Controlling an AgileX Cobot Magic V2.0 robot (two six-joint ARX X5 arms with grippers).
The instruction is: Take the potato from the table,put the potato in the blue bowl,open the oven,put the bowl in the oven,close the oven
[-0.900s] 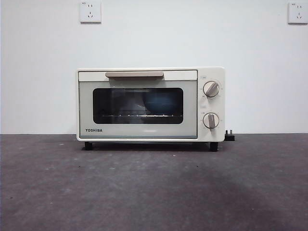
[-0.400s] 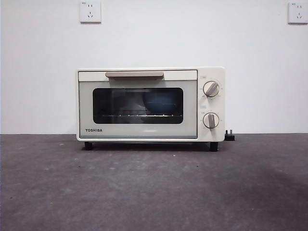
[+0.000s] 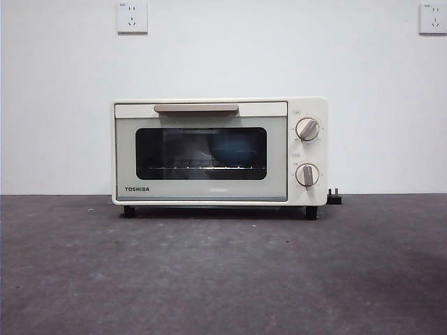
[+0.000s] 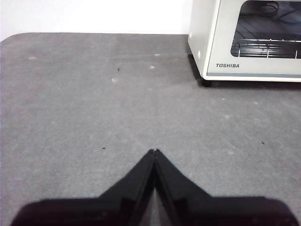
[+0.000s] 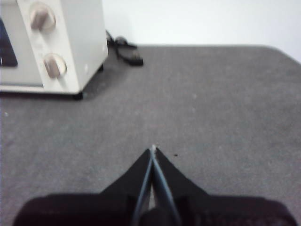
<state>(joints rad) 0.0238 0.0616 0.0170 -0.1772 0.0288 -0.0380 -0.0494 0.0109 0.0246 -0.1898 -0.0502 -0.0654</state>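
Note:
The cream-white oven (image 3: 209, 192) stands at the back of the dark grey table (image 3: 223, 272), its door shut and its beige handle (image 3: 196, 108) at the top. Through the dark glass a blue bowl (image 3: 234, 149) shows dimly on the rack. The potato is out of sight. My left gripper (image 4: 154, 151) hangs shut and empty over bare table, to the front left of the oven (image 4: 225, 66). My right gripper (image 5: 153, 148) is shut and empty as well, to the front right of the oven (image 5: 80, 37). Neither arm appears in the front view.
Two round knobs (image 3: 307, 129) sit on the oven's right panel. A black plug and cord (image 5: 127, 52) lie on the table behind the oven's right side. The white wall carries two sockets (image 3: 132, 17). The table's rounded corners show in both wrist views.

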